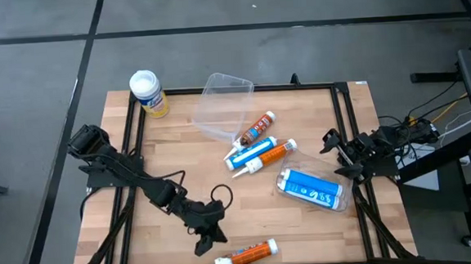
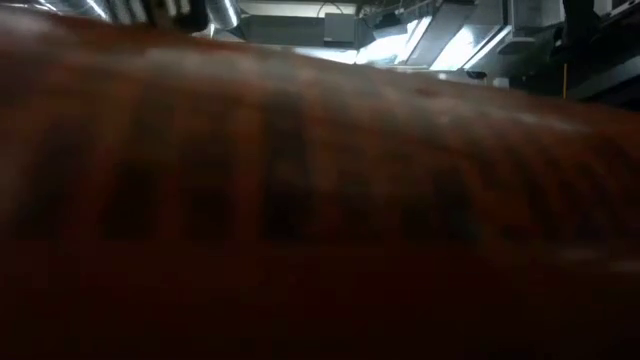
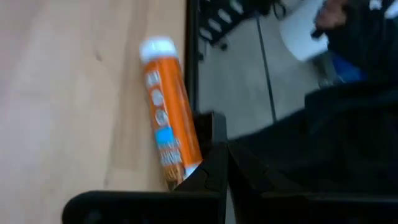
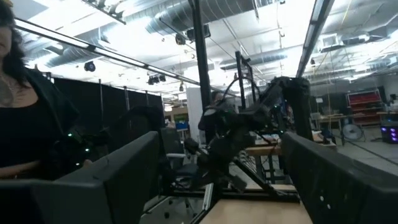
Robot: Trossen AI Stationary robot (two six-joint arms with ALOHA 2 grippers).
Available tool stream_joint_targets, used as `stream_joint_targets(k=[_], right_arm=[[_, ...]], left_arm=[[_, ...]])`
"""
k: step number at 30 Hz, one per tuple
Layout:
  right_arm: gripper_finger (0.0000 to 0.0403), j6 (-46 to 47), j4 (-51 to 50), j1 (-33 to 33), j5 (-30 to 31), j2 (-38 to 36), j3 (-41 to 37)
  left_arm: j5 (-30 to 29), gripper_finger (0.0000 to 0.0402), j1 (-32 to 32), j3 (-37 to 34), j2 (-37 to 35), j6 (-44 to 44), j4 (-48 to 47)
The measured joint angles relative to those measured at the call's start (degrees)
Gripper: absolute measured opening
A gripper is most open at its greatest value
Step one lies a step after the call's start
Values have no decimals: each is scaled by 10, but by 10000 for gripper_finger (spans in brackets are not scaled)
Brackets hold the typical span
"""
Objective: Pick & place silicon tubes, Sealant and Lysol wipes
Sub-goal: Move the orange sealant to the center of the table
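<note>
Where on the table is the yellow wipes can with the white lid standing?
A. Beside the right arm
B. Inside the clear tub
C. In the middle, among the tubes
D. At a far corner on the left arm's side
D: the high view shows the wipes can upright at the table's corner on the left, apart from the tubes and tub.
</note>
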Motion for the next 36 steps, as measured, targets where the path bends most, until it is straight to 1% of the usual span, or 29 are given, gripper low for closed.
stream_joint_targets(k=[2, 5, 8, 11, 17, 22, 26, 30, 36], right_arm=[[337, 0, -5, 0, 11, 0, 0], [337, 0, -10, 0, 31, 0, 0], [337, -1, -16, 0, 33, 1, 0], [337, 0, -22, 0, 32, 1, 0], [337, 0, -22, 0, 31, 1, 0], [337, -1, -23, 0, 31, 1, 0], [337, -1, -26, 0, 31, 1, 0], [337, -1, -38, 0, 31, 2, 0], [337, -1, -64, 0, 31, 2, 0]], left_arm=[[19, 3, -8, 0, 13, -4, 5], [32, 2, -25, 0, 38, -4, 25], [32, 3, -42, 0, 55, -5, 34], [28, 2, -56, 1, 57, -11, 34], [23, 2, -70, 43, 67, 13, 4], [78, 2, -80, 78, 112, 20, -25], [89, 2, -89, 108, 144, 33, -69], [97, 2, -92, 125, 163, 42, -71], [156, 2, -93, 139, 198, 62, -62]])
